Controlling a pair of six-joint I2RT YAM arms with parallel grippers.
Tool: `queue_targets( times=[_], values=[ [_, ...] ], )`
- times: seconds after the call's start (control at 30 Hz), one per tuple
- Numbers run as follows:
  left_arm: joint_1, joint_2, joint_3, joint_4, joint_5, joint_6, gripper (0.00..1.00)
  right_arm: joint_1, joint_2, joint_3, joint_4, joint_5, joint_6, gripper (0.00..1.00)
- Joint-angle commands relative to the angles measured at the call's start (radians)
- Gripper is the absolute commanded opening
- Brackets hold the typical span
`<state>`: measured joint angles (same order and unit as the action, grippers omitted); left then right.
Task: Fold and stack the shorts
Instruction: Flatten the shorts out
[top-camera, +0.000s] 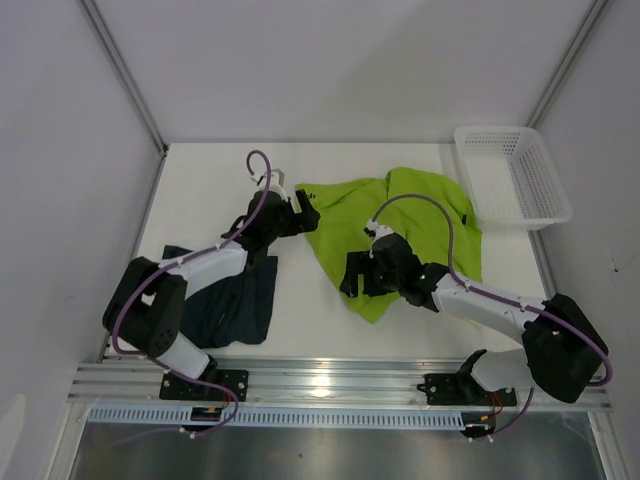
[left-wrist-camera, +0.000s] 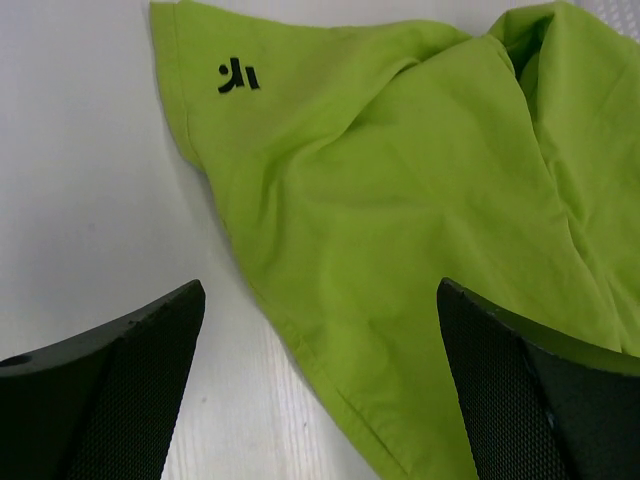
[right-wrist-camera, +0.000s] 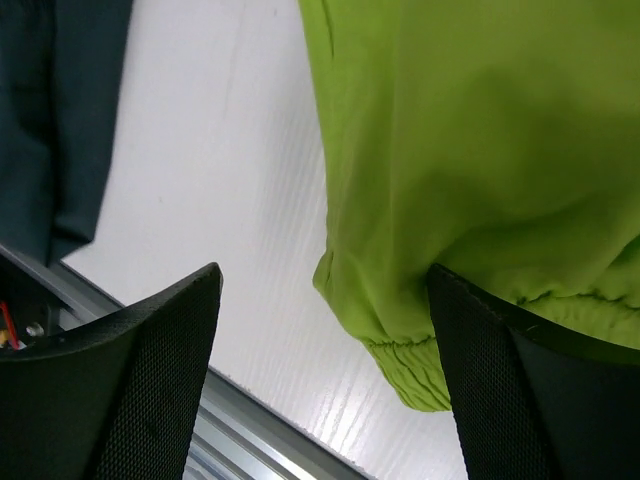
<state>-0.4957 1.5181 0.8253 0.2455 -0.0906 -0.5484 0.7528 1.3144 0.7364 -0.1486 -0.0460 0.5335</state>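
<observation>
Mounting rail (top-camera: 330, 382): aluminium, fixed along the near edge of the counter (top-camera: 210, 180); both arm bases are carried on it.
Lime shorts (top-camera: 410, 225): bright green soft fabric, spread crumpled and unfolded on the right-centre of the counter. A small black logo (left-wrist-camera: 238, 76) is printed near one corner, and a gathered elastic edge (right-wrist-camera: 410, 375) is seen at the near tip.
Dark shorts (top-camera: 228, 300): navy-black, laid flat at the near left of the counter, partly covered by the left arm and set apart from the lime pair.
Basket (top-camera: 512, 178): white plastic mesh, placed at the far right corner, just beside the lime shorts; both pairs are found outside it.
Left arm (top-camera: 215, 262): stretched forward from its base over the dark shorts, with the wrist at the far-left corner of the lime shorts.
Left jaws: held wide open above the lime fabric's edge; nothing is gripped.
Right arm (top-camera: 490, 305): bent leftward along the counter's near side to the lime shorts' near tip.
Right jaws: parted, with the gathered edge lying between the fingers; no grip is shown.
</observation>
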Motion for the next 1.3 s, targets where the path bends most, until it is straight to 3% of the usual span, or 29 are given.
queue_targets(
  times=[0.0,0.1,0.3,0.43,0.5,0.67,0.87,1.27],
  values=[
    [0.037,0.098,0.154,-0.07,0.035,0.016,0.99,0.072,0.048,-0.009,0.026,0.026,0.02,0.85],
    [0.072,0.171,0.205,-0.1,0.083,0.002,0.99,0.117,0.118,0.024,-0.023,0.084,-0.001,0.83],
    [0.098,0.223,0.262,-0.144,0.121,0.001,0.99,0.22,0.301,0.182,-0.205,0.242,-0.052,0.7],
    [0.123,0.223,0.253,-0.153,0.121,0.001,0.99,0.316,0.425,0.254,-0.223,0.279,-0.085,0.35],
    [0.135,0.208,0.232,-0.152,0.124,-0.001,0.99,0.365,0.437,0.27,-0.195,0.281,-0.124,0.27],
    [0.158,0.166,0.199,-0.158,0.143,0.001,0.99,0.516,0.404,0.223,-0.215,0.388,-0.227,0.24],
    [0.158,0.143,0.124,-0.146,0.138,-0.024,0.99,0.461,0.231,0.003,-0.171,0.332,-0.17,0.26],
    [0.23,0.215,0.169,-0.175,0.097,-0.036,0.98,0.415,0.197,-0.022,-0.135,0.324,-0.164,0.24]
  ],
)
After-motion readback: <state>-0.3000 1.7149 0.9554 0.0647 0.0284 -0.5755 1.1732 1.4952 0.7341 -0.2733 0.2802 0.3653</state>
